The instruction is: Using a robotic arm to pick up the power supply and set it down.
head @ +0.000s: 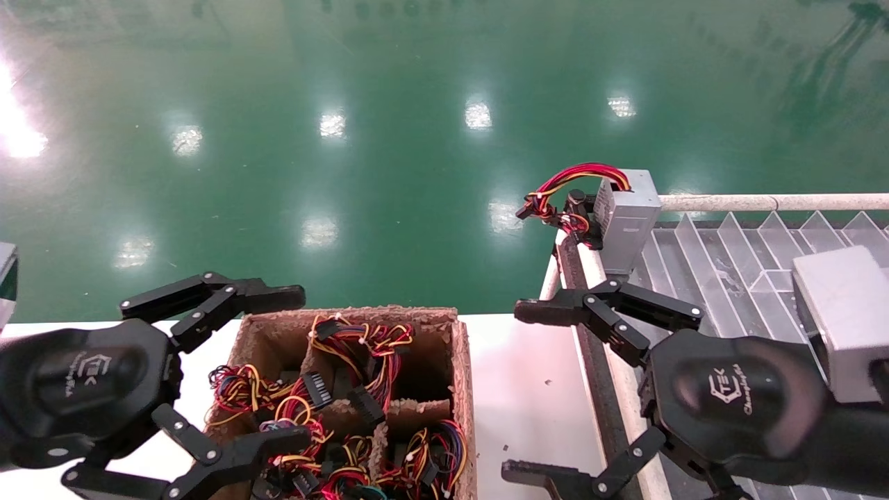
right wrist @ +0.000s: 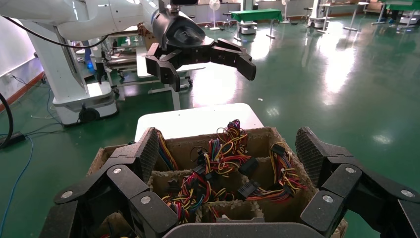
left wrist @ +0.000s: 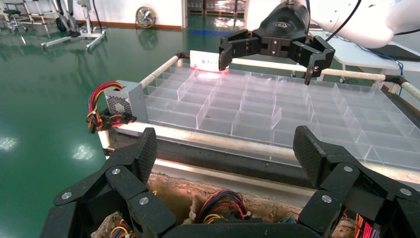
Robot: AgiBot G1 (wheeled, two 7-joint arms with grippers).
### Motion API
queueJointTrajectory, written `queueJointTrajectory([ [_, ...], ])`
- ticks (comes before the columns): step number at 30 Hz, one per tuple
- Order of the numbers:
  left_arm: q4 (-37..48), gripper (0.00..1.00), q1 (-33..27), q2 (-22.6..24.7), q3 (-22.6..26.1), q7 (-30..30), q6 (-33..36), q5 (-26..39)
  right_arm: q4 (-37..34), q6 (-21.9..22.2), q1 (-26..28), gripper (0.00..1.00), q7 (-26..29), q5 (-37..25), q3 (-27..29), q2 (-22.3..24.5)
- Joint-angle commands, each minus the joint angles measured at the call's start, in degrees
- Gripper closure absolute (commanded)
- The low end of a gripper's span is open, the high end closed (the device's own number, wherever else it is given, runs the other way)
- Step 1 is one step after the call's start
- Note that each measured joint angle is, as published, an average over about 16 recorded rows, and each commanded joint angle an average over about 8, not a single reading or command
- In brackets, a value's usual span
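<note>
Both black grippers hang open and hold nothing. My left gripper (head: 295,368) is over the near left part of a brown carton (head: 347,316). My right gripper (head: 521,391) is between the carton and a clear divided tray (head: 729,264). The carton's compartments hold bundles of red, yellow and black wires (head: 361,340) with black connectors; the same wires (right wrist: 223,148) show in the right wrist view. The power supply's grey body is in plain view at the tray's corner. In the left wrist view, my left gripper (left wrist: 225,148) faces the tray (left wrist: 257,106), with my right gripper (left wrist: 267,62) also in view.
A grey metal box (head: 628,215) with red-yellow wires arching sideways stands at the tray's far left corner and also shows as the grey box (left wrist: 121,101). The carton sits on a white table (head: 528,389). Green floor lies beyond. A black-and-white rail edges the tray.
</note>
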Motion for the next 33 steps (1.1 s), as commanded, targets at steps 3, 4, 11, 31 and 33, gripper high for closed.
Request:
queueJointTrajectory([
  [3,0.00,0.00,0.00,0.00,0.00,0.00,0.00,0.00,0.00,0.00,0.00,0.00,0.00,0.00,0.00,0.00],
  [4,0.00,0.00,0.00,0.00,0.00,0.00,0.00,0.00,0.00,0.00,0.00,0.00,0.00,0.00,0.00,0.00],
  [11,0.00,0.00,0.00,0.00,0.00,0.00,0.00,0.00,0.00,0.00,0.00,0.00,0.00,0.00,0.00,0.00],
  [31,0.00,0.69,0.00,0.00,0.00,0.00,0.00,0.00,0.00,0.00,0.00,0.00,0.00,0.00,0.00,0.00],
  [33,0.00,0.94,0.00,0.00,0.00,0.00,0.00,0.00,0.00,0.00,0.00,0.00,0.00,0.00,0.00,0.00],
])
